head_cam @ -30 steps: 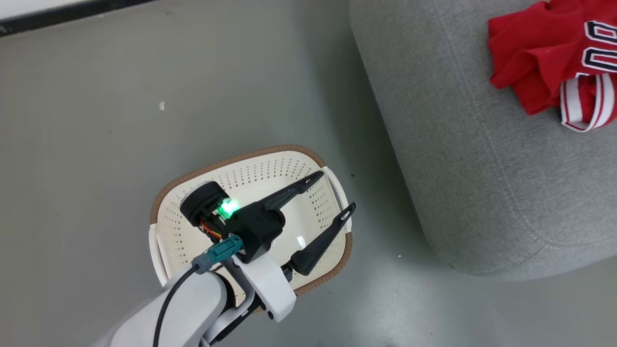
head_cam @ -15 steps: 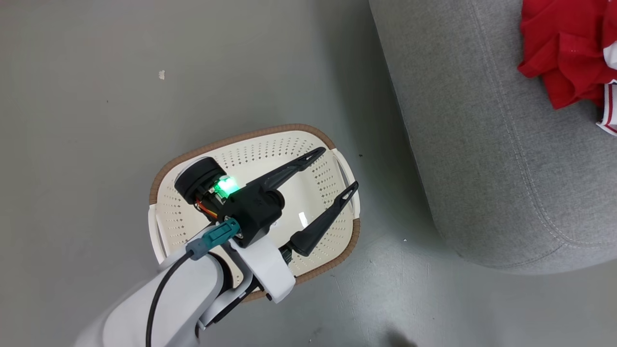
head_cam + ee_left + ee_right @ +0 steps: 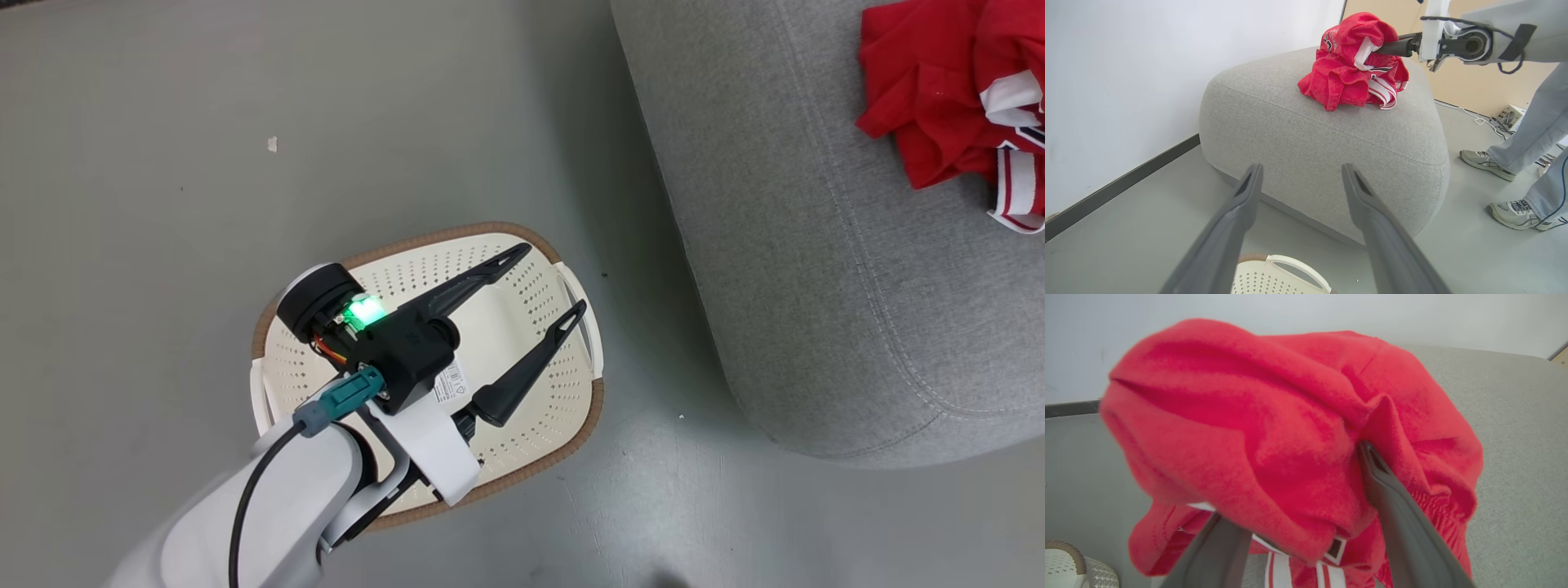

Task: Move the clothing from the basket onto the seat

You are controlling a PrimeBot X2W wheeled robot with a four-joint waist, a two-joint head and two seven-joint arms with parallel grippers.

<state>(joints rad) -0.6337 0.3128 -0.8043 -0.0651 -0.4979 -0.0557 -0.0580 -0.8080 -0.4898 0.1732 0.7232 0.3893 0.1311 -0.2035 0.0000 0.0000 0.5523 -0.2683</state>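
The red clothing (image 3: 1345, 71) lies bunched on top of the grey seat (image 3: 1331, 126), at the upper right in the head view (image 3: 939, 90). My right gripper (image 3: 1392, 45) reaches into the pile from the side. In the right wrist view its fingers (image 3: 1392, 506) stand wide apart, open, with red cloth (image 3: 1274, 428) draped over and between them. My left gripper (image 3: 551, 278) hangs open above the cream basket (image 3: 563, 392), holding nothing. The basket's floor shows bare with a paper label (image 3: 449, 382).
A person's legs and grey shoes (image 3: 1482, 159) stand on the floor to the right of the seat. Cables and a power strip (image 3: 1508, 116) lie behind them. A white wall with a dark skirting (image 3: 1122, 179) runs on the left.
The head camera has shifted a little. The pile on the seat has changed shape, with a white-trimmed fold now on top. My left gripper stays open over the basket.
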